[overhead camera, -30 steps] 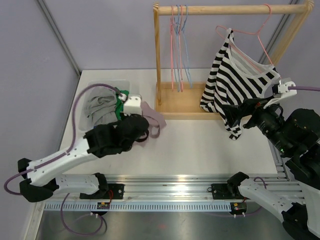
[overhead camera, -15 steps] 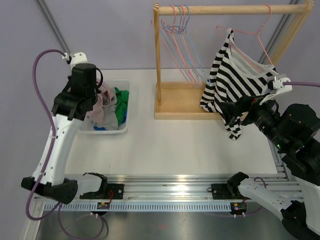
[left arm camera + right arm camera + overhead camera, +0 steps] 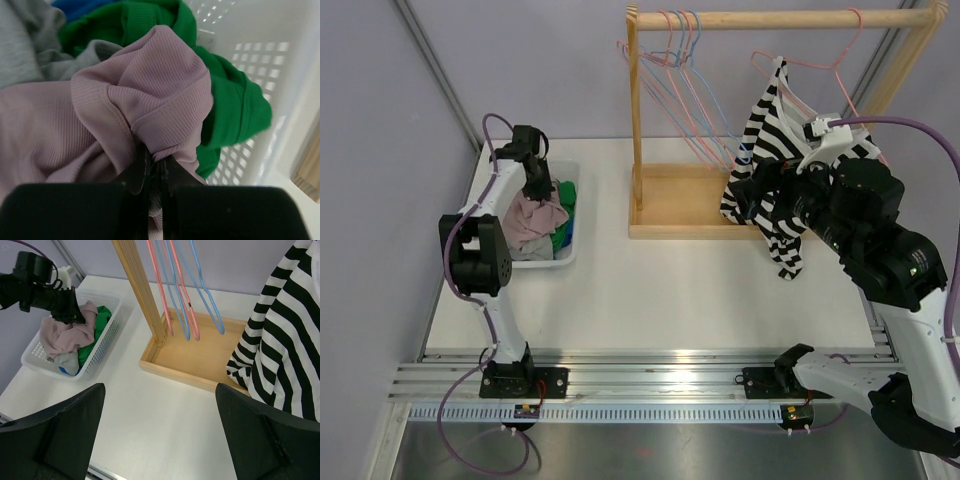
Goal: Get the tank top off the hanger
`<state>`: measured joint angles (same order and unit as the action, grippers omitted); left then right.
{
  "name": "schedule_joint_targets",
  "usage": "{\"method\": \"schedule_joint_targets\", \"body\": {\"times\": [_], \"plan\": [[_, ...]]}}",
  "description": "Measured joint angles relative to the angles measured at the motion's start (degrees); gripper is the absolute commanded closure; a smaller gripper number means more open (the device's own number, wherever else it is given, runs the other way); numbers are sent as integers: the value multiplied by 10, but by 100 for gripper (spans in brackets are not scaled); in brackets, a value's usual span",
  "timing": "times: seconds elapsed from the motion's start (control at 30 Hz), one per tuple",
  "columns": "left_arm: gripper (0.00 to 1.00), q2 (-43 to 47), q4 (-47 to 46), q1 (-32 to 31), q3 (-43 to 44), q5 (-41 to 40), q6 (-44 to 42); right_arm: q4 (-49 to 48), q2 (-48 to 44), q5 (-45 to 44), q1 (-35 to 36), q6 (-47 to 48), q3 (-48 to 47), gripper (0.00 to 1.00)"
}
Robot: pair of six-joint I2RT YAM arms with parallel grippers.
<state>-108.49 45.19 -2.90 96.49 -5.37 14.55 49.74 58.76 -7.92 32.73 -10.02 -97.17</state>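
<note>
The black-and-white striped tank top hangs on a pink hanger at the right of the wooden rack's rail; it also fills the right edge of the right wrist view. My right gripper is open and empty, right in front of the top's lower part, its jaws wide apart in the right wrist view. My left gripper is down in the white basket, shut on a mauve garment.
The wooden rack has a tray base and several empty pink and blue hangers at its left end. The basket also holds green, grey and blue clothes. The white table lies between the arms.
My left arm carried the mauve garment from mid-table up over the basket and down into it. My right gripper moved left along the striped top. The empty hangers swung.
</note>
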Motion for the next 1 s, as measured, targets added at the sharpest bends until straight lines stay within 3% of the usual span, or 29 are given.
{"method": "schedule_joint_targets", "body": {"times": [0.1, 0.17, 0.2, 0.27, 0.33, 0.43, 0.53, 0.63, 0.8, 1.0], "plan": [[98, -60, -10, 9, 0, 37, 10, 3, 4, -14, 0, -1, -4, 0], [89, -73, -14, 8, 3, 53, 15, 14, 10, -38, 1, -1, -22, 1], [76, -71, -14, 7, 3, 57, 17, 22, 16, -58, 1, 0, -37, 0], [64, -60, -11, 8, 3, 61, 18, 32, 27, -99, 1, 4, -66, 1], [41, -44, -7, 10, 4, 70, 20, 42, 39, -138, 1, 10, -96, 0], [14, -8, 6, 12, 7, 84, 26, 67, 67, -196, 1, 22, -155, 1], [1, 46, 24, 14, 10, 87, 31, 90, 110, -239, 0, 34, -232, 0], [1, 121, 33, 17, 16, 87, 34, 102, 158, -261, -19, 48, -306, 1], [1, 280, 25, 18, -3, 88, 33, 134, 259, -242, -150, 60, -433, 1], [1, 542, 17, -6, -159, 106, 34, 90, 281, -189, -195, 133, -349, 1]]}}
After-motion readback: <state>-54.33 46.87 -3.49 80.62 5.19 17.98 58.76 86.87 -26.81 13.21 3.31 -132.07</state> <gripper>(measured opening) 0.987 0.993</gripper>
